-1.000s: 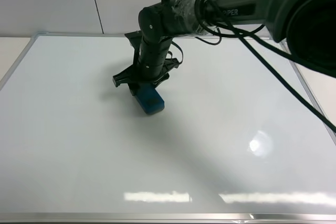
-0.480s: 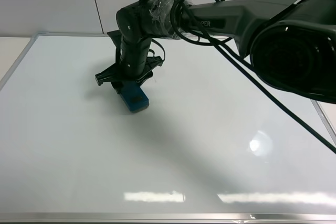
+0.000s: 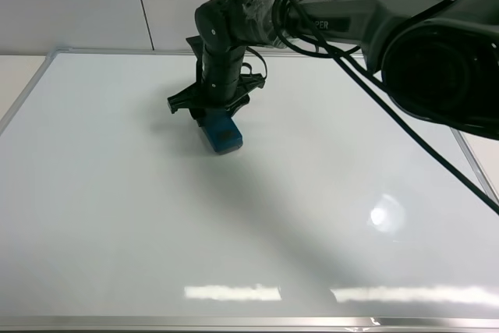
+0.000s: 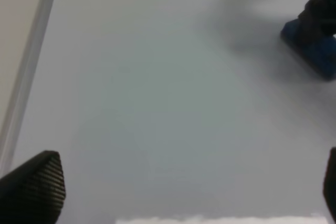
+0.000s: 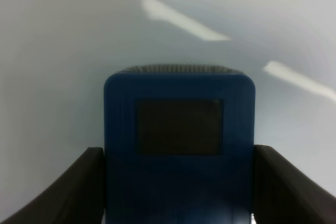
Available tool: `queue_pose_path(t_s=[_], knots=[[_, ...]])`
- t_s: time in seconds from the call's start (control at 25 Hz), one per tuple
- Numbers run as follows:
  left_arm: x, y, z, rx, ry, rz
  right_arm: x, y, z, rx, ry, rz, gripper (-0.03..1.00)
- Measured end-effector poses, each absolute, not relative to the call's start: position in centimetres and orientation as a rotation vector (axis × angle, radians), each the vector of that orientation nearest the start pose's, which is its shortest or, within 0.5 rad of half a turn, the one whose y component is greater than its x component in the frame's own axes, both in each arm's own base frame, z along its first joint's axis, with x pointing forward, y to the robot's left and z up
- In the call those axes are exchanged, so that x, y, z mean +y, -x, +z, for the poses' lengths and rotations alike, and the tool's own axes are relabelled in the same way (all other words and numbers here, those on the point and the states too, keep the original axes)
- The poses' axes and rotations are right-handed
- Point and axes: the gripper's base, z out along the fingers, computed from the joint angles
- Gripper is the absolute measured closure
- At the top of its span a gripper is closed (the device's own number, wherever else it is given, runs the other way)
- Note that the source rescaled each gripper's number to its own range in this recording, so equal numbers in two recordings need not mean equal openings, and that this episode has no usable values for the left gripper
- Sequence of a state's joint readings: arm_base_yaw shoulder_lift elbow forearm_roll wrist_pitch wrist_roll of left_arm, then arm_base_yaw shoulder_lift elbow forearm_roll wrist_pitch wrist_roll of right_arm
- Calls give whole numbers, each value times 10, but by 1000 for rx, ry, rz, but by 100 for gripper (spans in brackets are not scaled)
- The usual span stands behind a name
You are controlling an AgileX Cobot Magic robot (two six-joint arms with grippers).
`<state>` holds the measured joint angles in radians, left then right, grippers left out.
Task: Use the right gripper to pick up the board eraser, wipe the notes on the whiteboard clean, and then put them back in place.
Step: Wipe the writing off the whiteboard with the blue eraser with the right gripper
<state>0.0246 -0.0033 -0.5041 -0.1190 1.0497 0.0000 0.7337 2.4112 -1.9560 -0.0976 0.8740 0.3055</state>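
Right gripper (image 3: 214, 115) jaws clamp board eraser (image 3: 224, 135) by its sides. Eraser sits toward whiteboard (image 3: 117, 216) far edge, apparently felt-down. No notes visible. Advice: pad flat, even pressure, overlapping strokes. Left gripper (image 4: 184, 187) jaws spread, empty.

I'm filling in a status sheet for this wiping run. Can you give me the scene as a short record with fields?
right gripper: shut on the board eraser, one finger on each side
board eraser: appears pressed base-down on the whiteboard, up and left of its centre
notes: no marker strokes visible; the spot under the eraser is hidden
left gripper: open, empty, over the whiteboard
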Motion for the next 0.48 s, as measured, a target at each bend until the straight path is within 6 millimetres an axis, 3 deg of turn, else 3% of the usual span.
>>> queue_pose_path(t_s=[0.28, 0.48], knots=[[-10, 6, 280, 2022, 20, -126, 290, -411, 132, 2804, 527, 72, 96], [-10, 6, 280, 2022, 20, -126, 267, -421, 141, 2812, 539, 6, 96]])
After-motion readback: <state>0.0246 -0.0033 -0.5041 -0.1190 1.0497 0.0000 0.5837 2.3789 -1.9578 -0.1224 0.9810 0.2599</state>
